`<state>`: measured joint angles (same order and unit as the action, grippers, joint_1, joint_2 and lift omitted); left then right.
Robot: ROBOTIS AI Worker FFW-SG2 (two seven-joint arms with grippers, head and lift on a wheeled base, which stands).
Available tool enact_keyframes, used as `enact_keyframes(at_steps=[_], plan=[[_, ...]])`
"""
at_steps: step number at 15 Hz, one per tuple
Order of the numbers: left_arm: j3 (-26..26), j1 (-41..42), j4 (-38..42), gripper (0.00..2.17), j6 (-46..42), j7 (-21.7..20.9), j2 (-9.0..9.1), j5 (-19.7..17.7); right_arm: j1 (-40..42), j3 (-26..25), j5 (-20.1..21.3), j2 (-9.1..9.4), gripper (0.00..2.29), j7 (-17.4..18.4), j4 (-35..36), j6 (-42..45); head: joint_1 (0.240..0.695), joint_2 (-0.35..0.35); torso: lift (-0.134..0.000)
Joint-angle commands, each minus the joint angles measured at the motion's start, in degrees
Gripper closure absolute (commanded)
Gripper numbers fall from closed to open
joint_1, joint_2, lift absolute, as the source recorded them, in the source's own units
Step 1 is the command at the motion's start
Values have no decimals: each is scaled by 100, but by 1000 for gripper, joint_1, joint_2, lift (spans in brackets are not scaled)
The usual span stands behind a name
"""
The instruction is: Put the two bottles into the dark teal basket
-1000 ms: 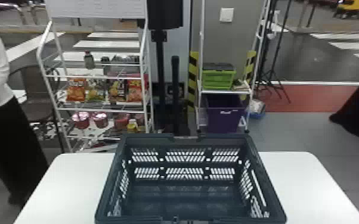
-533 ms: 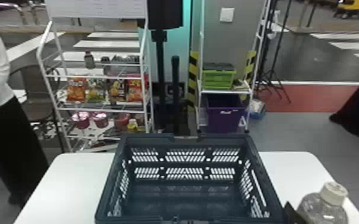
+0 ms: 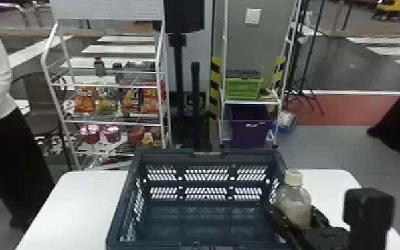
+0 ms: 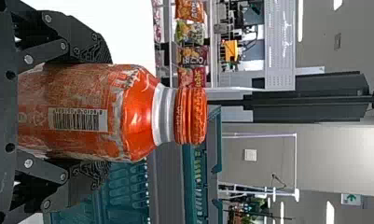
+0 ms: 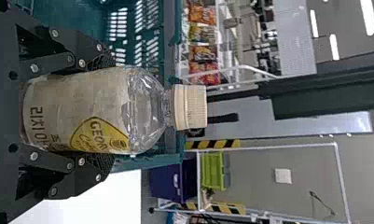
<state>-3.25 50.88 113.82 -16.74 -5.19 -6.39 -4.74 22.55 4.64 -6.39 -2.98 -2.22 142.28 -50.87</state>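
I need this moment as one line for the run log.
left end effector: holding orange bottle | right end effector: holding pale-capped bottle near right rim of dark teal basket | bottles placed: none

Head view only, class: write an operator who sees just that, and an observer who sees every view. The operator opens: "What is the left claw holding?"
Observer: An orange bottle; the left claw is shut on it.
Operator: Is its cap on?
Observer: Yes, an orange cap, pointing upward.
Operator: What marks the pale bottle in the right claw?
Observer: A yellow patch on its label.
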Motion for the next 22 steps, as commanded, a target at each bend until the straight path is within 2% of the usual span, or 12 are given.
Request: enact_keyframes(at_steps=[1,3,5,7,8,9,14,17,18,19,21,22], plan=[[-18,-60,-71,2148,141,0,-47,-54,-867,327,24,-27,1717,63,-386,-903,499,0,0],[-18,-113,-123,2148,176,0,-82,-80,-1570,740,50,-18,1717,239,-904,-1360,499,0,0],[-26,-157,-220,2148,211,-9,-100,-106,-2053,1048,50,43,1717,389,-1344,-1466,499,0,0],[-26,-210,-290,2148,228,-9,-135,-141,-2493,1285,33,193,1717,529,-1836,-1817,499,0,0],[-18,-227,-317,2148,246,-9,-170,-177,-2642,1320,33,289,1717,538,-2012,-1940,499,0,0],[-26,-245,-326,2148,264,-9,-188,-194,-2791,1329,24,303,1717,538,-2205,-2028,499,0,0],[-18,-403,-413,2148,510,-18,-240,-256,-3468,1417,-143,303,1713,644,-3145,-2520,499,0,0],[-26,-473,-396,2148,633,-26,-275,-291,-3679,1434,-293,303,1700,644,-3629,-2432,499,0,0],[-26,-500,-396,2148,650,-26,-275,-300,-3749,1434,-328,303,1615,644,-3717,-2432,499,0,0],[-35,-526,-378,2148,809,-26,-275,-308,-3793,1434,-372,303,1190,644,-3778,-2415,499,0,0],[-35,-579,-378,2148,844,-26,-275,-326,-3881,1434,-416,303,198,652,-3796,-2485,499,0,0],[-35,-588,-387,2148,861,-26,-275,-326,-3890,1434,-407,303,2,644,-3796,-2485,499,0,0]])
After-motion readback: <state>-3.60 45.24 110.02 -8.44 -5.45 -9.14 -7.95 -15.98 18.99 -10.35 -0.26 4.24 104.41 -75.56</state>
